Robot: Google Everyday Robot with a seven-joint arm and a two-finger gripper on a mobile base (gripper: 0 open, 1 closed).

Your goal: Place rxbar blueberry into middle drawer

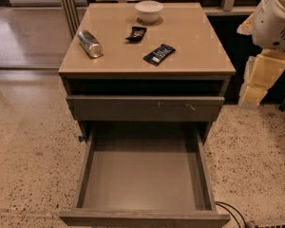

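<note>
rxbar blueberry (159, 54) lies flat on the cabinet top (194, 37), right of centre toward the near edge, angled diagonally, nothing touching it. Likely light, thin and slightly flexible. The film wrapper is probably slick, so a pinch from straight above could skate off. Best bet is to grip across the short width near the middle, jaws square to the long edges; the ends are crimped and floppy. Not fragile, moderate squeeze is ok. gripper (254, 91) hangs at the far right of the scene, off the cabinet's right side and above top level, well apart from the bar. Open or closed: open. It has nothing of the task in it. Containers: middle drawer (142, 175) is pulled fully out toward the near side, flat bottom bare, nothing inside, low walls so an easy drop-in. The upper drawer front (145, 108) with scratch marks is closed. White bowl (149, 11) at far centre, contents not visible. Small black packet (136, 33) sits just near of the bowl, silver can (90, 43) lies on its side at the left.
</note>
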